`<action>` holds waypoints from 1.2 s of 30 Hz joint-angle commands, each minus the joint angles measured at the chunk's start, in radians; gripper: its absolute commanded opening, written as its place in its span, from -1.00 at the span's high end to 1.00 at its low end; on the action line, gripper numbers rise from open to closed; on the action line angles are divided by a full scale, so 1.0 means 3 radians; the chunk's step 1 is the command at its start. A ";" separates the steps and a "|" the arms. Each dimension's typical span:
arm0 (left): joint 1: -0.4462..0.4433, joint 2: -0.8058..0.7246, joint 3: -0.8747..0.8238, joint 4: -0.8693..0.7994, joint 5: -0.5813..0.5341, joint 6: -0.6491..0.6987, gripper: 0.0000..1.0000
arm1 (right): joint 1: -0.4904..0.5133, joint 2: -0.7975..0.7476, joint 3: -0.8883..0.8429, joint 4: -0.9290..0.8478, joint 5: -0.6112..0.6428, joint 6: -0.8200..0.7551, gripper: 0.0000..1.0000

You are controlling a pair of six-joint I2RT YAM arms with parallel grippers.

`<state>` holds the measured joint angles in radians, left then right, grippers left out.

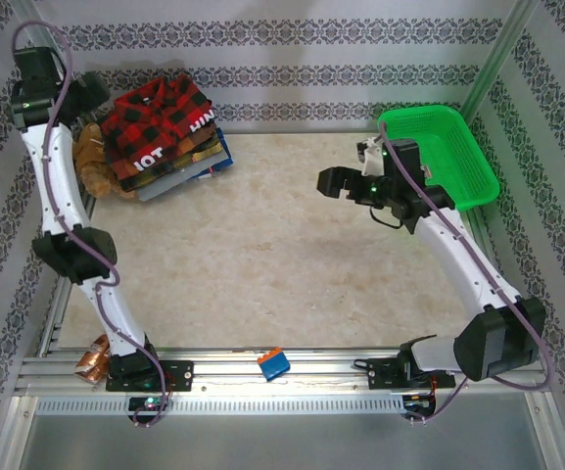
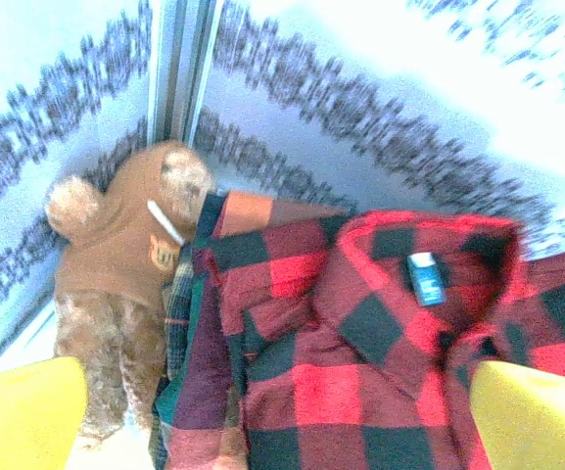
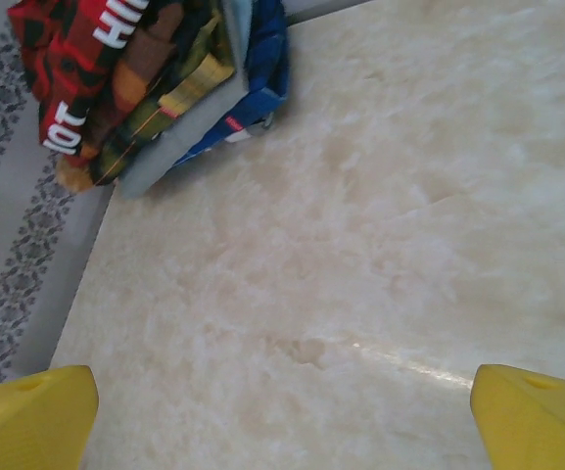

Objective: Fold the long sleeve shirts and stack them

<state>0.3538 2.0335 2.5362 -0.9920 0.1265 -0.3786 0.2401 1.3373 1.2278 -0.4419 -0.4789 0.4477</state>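
Note:
The long sleeve shirts lie in a folded stack (image 1: 164,132) at the back left corner. The red-and-black check shirt (image 2: 380,333) with white lettering is on top, collar and blue label facing up. Orange, green and brown plaid layers (image 2: 189,333) stick out beneath it. My left gripper (image 2: 277,421) hovers open above the red shirt, holding nothing, its yellow fingertips (image 2: 23,416) wide apart. High up by the back wall, the left gripper (image 1: 94,93) hangs beside the stack. My right gripper (image 1: 336,181) is open and empty over bare table, with the stack (image 3: 135,69) far off.
A brown teddy bear (image 2: 125,245) sits against the wall, touching the stack's left side. A green plastic basket (image 1: 444,157) stands at the back right, just behind my right arm. A small blue-and-orange object (image 1: 273,363) rests on the front rail. The marble tabletop (image 3: 360,245) stretches between.

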 commanded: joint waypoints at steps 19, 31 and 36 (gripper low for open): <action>-0.0985 -0.3981 -0.6893 0.3986 -0.0557 0.0604 -1.00 | -0.0518 -0.1669 -0.2661 0.1767 0.2450 -0.0862 -0.96; -0.0972 -0.2184 -0.7542 0.6462 -0.0518 0.1006 -0.99 | -0.0776 -0.1064 -0.3491 0.3629 0.2073 -0.1189 -0.96; -0.1069 -0.1536 -0.7452 0.6946 -0.0235 0.1170 -0.99 | -0.0887 -0.0101 -0.3282 0.4598 0.1700 -0.1244 -0.96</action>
<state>0.0498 1.5795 0.2867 0.9073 0.0071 -0.0776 -0.0010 1.1942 0.1944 0.6655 0.1341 0.0967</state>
